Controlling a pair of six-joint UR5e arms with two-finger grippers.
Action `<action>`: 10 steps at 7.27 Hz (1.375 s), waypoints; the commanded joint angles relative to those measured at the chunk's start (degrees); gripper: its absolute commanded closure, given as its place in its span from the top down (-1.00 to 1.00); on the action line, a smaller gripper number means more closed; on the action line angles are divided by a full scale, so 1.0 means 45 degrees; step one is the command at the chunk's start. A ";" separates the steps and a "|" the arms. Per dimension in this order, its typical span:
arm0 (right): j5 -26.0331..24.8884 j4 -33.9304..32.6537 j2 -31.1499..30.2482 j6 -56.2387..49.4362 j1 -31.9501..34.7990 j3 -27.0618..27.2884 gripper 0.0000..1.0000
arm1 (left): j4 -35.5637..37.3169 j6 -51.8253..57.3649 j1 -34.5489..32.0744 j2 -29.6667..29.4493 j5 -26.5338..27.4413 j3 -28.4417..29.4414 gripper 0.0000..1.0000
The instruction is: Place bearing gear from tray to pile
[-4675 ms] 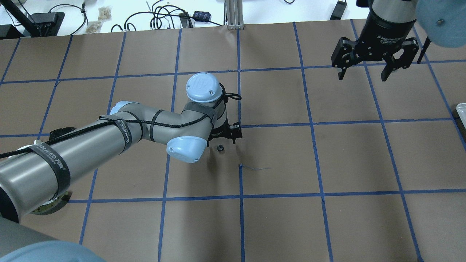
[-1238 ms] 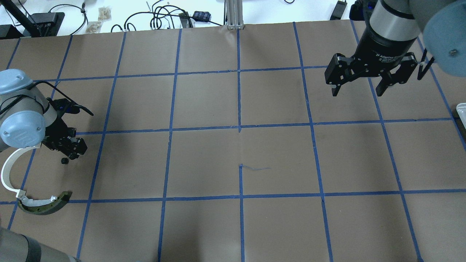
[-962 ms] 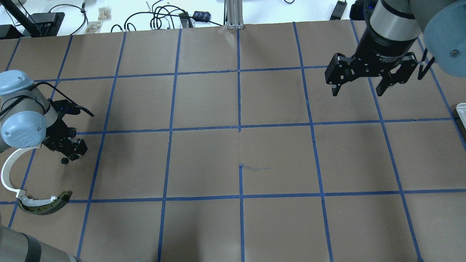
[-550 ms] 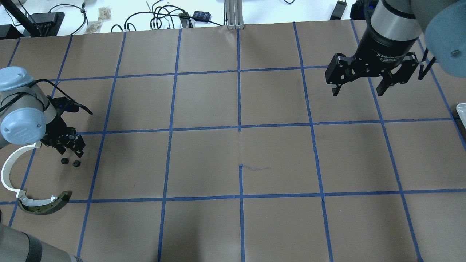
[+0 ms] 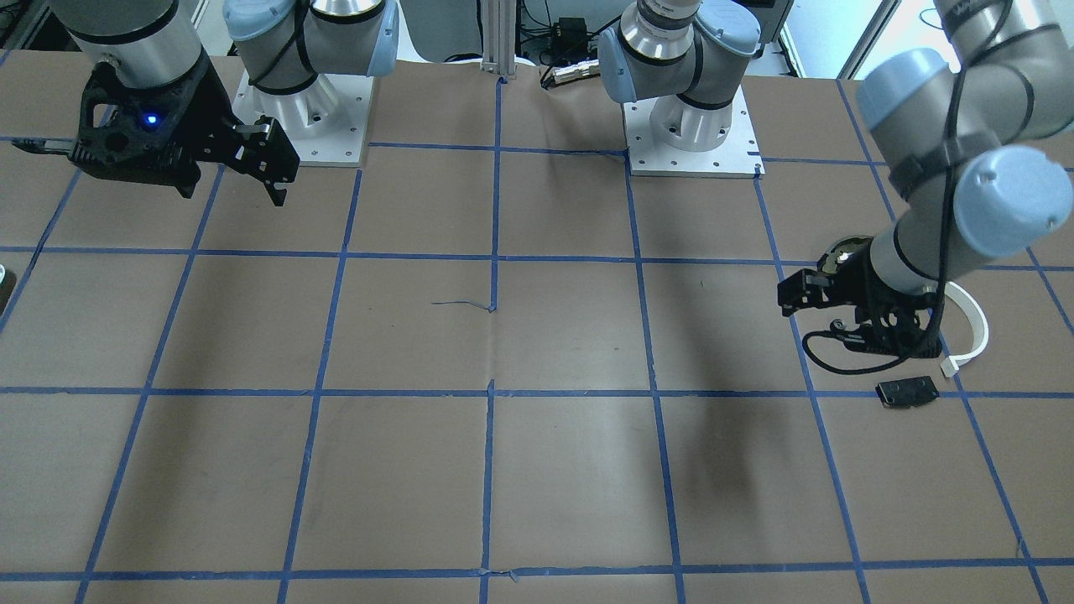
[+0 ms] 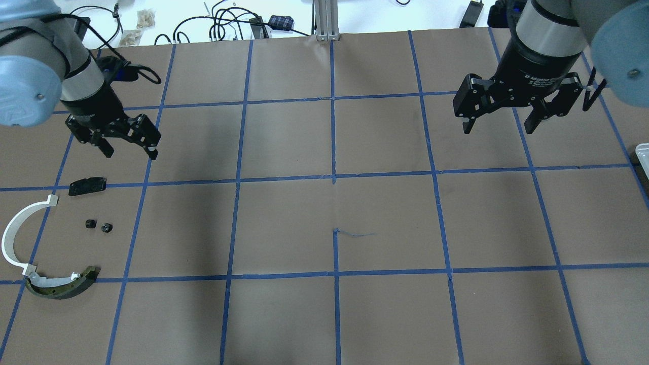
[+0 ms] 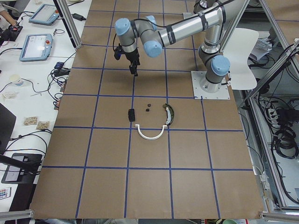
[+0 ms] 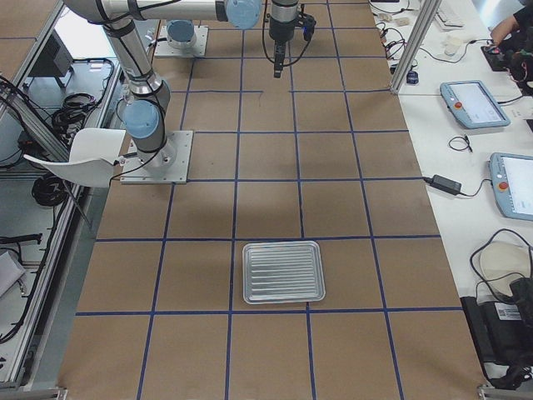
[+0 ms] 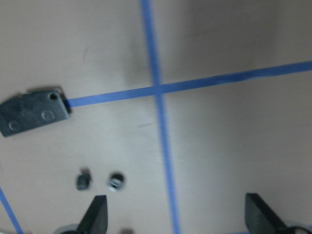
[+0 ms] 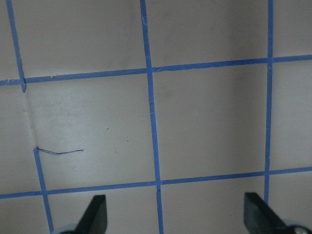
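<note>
Two small black bearing gears (image 6: 106,227) lie side by side on the table within the pile, also seen in the left wrist view (image 9: 116,181). The pile holds a white arc strip (image 6: 15,238), an olive-and-white curved piece (image 6: 63,286) and a flat black plate (image 6: 87,185). My left gripper (image 6: 129,152) is open and empty, raised roughly over the pile. My right gripper (image 6: 499,124) is open and empty, high over the far right of the table. The metal tray (image 8: 283,272) lies at the right end, with nothing showing in it.
Brown paper with a blue tape grid (image 6: 334,177) covers the table. Cables and small boxes (image 6: 228,25) lie beyond the far edge. The two arm bases (image 5: 688,126) stand at the robot's side.
My left gripper carried a gear from the table's middle to the pile, opened and left it beside the other gear, then rose. The right gripper barely moved.
</note>
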 commanded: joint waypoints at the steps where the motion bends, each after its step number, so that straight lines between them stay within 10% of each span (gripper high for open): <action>1: -0.0014 -0.0002 0.0002 0.0000 -0.0003 0.0012 1.00 | -0.0727 -0.1733 -0.1408 0.1469 -0.1033 0.0891 1.00; 10: -0.0014 -0.0294 -0.0037 0.0000 -0.0003 0.0032 1.00 | -0.1139 -0.3167 -0.3052 0.1924 0.0079 0.1090 1.00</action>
